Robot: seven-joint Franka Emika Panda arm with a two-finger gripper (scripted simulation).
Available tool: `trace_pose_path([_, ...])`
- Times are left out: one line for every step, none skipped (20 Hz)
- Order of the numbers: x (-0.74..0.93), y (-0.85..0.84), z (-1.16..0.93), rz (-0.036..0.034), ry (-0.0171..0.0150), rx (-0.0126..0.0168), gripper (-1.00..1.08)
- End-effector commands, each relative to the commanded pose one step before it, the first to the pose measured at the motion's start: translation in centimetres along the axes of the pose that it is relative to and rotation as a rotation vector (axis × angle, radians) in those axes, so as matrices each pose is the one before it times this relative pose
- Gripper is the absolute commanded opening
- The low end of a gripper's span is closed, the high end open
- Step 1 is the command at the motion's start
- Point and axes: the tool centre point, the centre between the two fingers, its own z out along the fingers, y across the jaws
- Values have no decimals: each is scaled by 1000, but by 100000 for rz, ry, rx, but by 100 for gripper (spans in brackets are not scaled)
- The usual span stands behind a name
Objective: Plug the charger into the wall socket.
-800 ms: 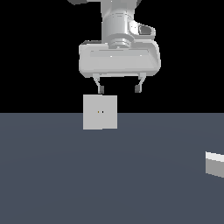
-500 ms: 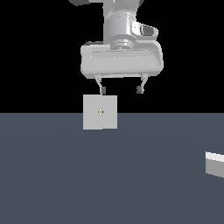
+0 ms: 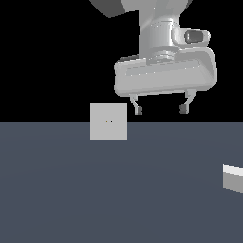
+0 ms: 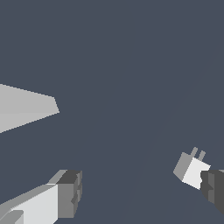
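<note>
The wall socket (image 3: 108,121) is a flat light-grey square plate standing upright on the dark floor, with two tiny holes at its centre. In the wrist view the socket (image 4: 26,107) appears as a pale wedge. The charger (image 3: 233,176), a small grey block with a whiter band, lies at the exterior view's right edge, partly cut off. In the wrist view the charger (image 4: 190,168) shows two prongs and lies beside one dark fingertip (image 4: 213,186). My gripper (image 3: 161,110) hangs open and empty in the air, right of the socket and well above the floor.
A dark grey floor (image 3: 118,190) stretches under everything, against a black background. My other finger (image 4: 65,192) shows low in the wrist view, well apart from the socket.
The gripper has moved toward the exterior view's right and slightly downward, away from above the socket. Its fingers stay open. Socket and charger have not moved.
</note>
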Motion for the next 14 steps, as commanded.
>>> trace_pose_path([-548, 2510, 1298, 9397, 627, 155, 100])
trace_pose_path([-219, 1072, 562, 4057, 291, 95, 100])
trace_pose_path([-209, 1017, 535, 3849, 275, 91, 100])
trace_pose_path([-195, 947, 499, 3585, 256, 84, 100])
trace_pose_path([-181, 876, 462, 3313, 236, 77, 100])
trace_pose_path([-168, 804, 427, 3042, 215, 75, 100])
trace_pose_path([-155, 729, 392, 2766, 192, 74, 100])
trace_pose_path([-142, 659, 357, 2504, 172, 72, 100])
trace_pose_path([-129, 595, 324, 2261, 154, 66, 100])
trace_pose_path([-116, 533, 290, 2024, 138, 59, 100])
trace_pose_path([-103, 471, 258, 1789, 121, 54, 100])
trace_pose_path([-91, 408, 226, 1555, 104, 49, 100])
trace_pose_path([-79, 346, 194, 1323, 86, 47, 100])
trace_pose_path([-67, 284, 164, 1093, 67, 46, 100])
